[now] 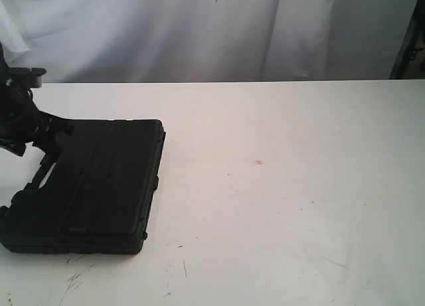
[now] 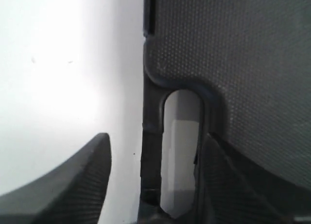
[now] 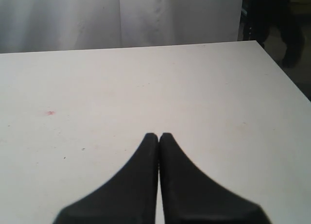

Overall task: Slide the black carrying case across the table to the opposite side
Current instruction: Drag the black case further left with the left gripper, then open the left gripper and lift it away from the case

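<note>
The black carrying case (image 1: 99,186) lies flat at the left of the white table (image 1: 299,206), its handle edge toward the left arm (image 1: 26,123). In the left wrist view my left gripper (image 2: 156,136) is open and straddles the case's handle bar (image 2: 150,151). One finger (image 2: 87,180) is over bare table outside the handle. The other finger (image 2: 233,180) is over the textured lid (image 2: 233,54), beyond the handle slot (image 2: 180,136). Neither finger clearly touches the bar. My right gripper (image 3: 159,135) is shut with nothing in it, well above the table (image 3: 146,83), and out of the exterior view.
A tiny pink spot (image 1: 258,162) marks the tabletop right of the case, and shows as the pink spot (image 3: 50,112) in the right wrist view. Dark scuff marks (image 1: 76,279) lie near the front edge. A white curtain (image 1: 199,27) hangs behind the far edge.
</note>
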Controlling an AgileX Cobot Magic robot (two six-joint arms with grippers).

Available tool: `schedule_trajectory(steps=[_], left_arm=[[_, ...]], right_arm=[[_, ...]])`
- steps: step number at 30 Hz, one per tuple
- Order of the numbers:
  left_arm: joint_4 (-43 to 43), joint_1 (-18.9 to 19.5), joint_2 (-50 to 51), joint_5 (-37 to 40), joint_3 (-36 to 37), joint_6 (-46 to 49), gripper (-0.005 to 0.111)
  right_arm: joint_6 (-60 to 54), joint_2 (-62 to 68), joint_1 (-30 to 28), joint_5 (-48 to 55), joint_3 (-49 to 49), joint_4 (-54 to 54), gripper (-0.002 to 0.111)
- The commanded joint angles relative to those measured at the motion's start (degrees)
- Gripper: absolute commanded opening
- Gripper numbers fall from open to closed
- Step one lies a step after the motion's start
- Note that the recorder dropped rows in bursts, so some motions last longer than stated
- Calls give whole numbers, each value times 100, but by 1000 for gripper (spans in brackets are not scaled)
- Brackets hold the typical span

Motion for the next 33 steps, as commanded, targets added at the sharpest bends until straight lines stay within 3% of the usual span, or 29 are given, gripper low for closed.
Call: schedule_trajectory(steps=[1, 2, 4, 5, 18, 33], left_arm=[[-412, 11, -755, -163, 25, -119, 50], [-458, 11, -878, -175, 25, -131, 45], [-693, 11, -1326, -258, 77, -105, 19], [-800, -24, -1668, -349, 175, 42, 0], [-1346, -416, -4678, -1853, 2581, 160, 0], [-1386, -416, -7399, -1602, 3786, 160, 0]], right_arm=[[-6, -31, -47, 0, 19, -22, 0], [-6, -31, -47, 0, 19, -22, 0], [-6, -31, -47, 0, 19, -22, 0], [-6, -31, -47, 0, 19, -22, 0], [-6, -31, -47, 0, 19, -22, 0], [-6, -31, -47, 0, 19, -22, 0]])
